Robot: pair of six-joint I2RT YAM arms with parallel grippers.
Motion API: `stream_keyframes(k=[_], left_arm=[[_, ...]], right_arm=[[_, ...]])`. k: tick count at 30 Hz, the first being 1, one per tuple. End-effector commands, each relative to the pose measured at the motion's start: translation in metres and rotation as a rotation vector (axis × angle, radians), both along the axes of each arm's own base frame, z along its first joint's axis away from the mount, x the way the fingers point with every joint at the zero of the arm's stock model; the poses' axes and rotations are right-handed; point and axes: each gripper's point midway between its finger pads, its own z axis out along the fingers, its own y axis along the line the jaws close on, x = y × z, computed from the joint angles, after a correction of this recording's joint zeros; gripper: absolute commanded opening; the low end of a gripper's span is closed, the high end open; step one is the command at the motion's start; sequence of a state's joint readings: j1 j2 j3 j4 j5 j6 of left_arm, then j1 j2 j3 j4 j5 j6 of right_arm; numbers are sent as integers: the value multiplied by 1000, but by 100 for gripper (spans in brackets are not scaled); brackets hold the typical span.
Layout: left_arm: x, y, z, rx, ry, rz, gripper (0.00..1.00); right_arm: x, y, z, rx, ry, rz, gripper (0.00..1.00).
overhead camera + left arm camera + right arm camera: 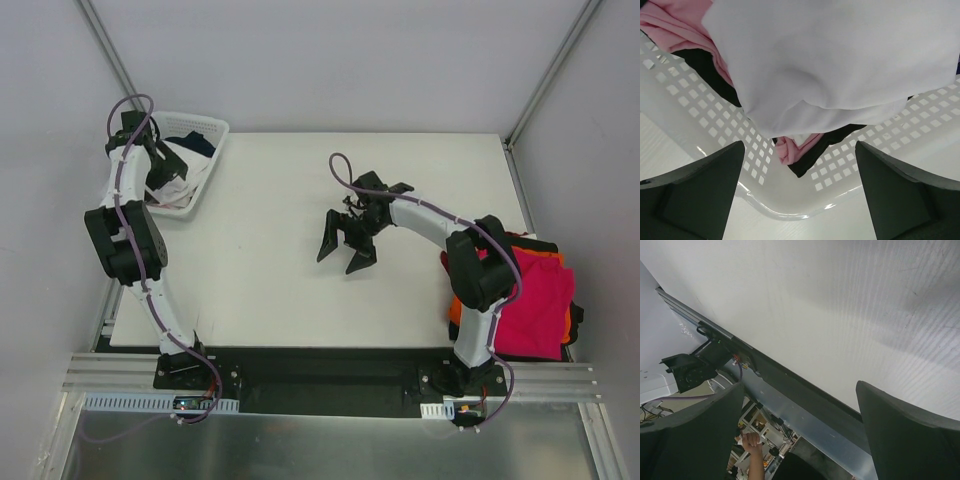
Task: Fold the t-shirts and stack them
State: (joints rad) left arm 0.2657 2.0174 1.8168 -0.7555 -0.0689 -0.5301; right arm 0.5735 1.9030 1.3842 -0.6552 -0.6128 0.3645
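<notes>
Both gaped empty: left gripper (pixel 800 146) above basket (pixel 687 112), right gripper (pixel 343 256) above table (pixel 260 280). Only the overhead view showed the magenta shirt (pixel 535 300).

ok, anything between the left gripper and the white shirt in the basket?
Nothing visible. The white shirt lies on top of the pile, over a pink shirt and a black shirt, straight ahead of the open left gripper. The basket rim runs beneath the fingers, not across the shirt.

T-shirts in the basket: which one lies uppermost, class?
The white t-shirt; it overlaps the pale pink t-shirt and the black t-shirt beneath it.
</notes>
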Motion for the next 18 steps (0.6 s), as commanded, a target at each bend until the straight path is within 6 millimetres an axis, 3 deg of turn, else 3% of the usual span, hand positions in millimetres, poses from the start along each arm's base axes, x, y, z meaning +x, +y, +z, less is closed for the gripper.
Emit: stream_keyframes(k=[1,6,13,18], left_arm=[[-7,12,34,95,-39,11,93],[-10,12,13,82,11,24,77],[-8,14,-16,98,83,3,79],[9,6,-38,48,85,-67,78]], right_arm=[[4,-2,23,21,-39,36,98],[7,-7,26,16,-38,42,98],[5,-14,24,-3,-26,39,98],[5,-14,21,-7,-17,34,98]])
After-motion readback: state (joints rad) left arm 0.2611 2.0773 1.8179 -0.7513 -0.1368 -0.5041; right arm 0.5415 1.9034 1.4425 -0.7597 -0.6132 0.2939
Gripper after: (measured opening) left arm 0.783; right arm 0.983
